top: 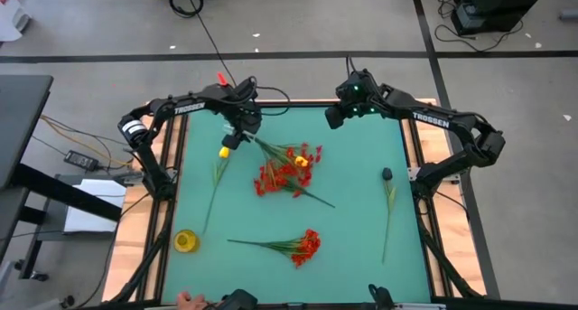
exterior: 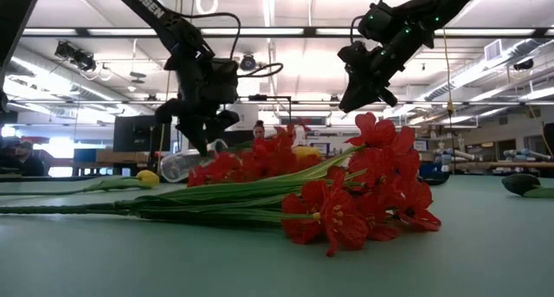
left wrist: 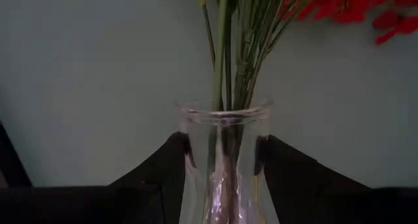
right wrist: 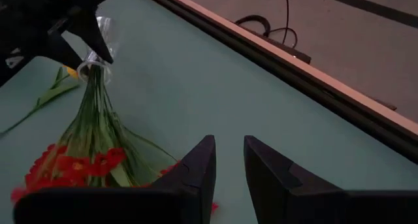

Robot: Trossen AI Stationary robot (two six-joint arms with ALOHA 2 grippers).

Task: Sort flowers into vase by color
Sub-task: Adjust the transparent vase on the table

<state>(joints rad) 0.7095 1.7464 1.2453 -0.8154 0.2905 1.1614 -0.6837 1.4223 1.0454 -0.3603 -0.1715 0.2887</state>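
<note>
A clear glass vase (left wrist: 225,165) sits between the fingers of my left gripper (top: 242,135), which is shut on it over the table's far left part. A spray of red blossoms (top: 284,170) has its green stems (left wrist: 235,54) in the vase's mouth (right wrist: 95,68), and its blossoms lie on the table. A yellow bud (top: 302,163) lies among those blossoms. A second red spray (top: 302,245) lies near the near edge. One yellow tulip (top: 224,152) lies left of the vase. A dark-budded stem (top: 386,176) lies at the right. My right gripper (right wrist: 230,152) hovers open over the far right part and holds nothing. My left gripper pinches the glass vase at its narrow neck (left wrist: 196,152), just below the mouth, with one finger (left wrist: 163,165) on each side. The fingers lie across the vase. The vase is tipped far over, its mouth toward the table's right, with the stems reaching out onto the table.
A round yellow container (top: 185,240) stands near the near left corner. A hand (top: 188,299) shows at the near edge. The raised wooden frame (right wrist: 313,80) borders the green mat. Open mat lies between the two red sprays and the right stem. People show in the room behind (exterior: 17,158).
</note>
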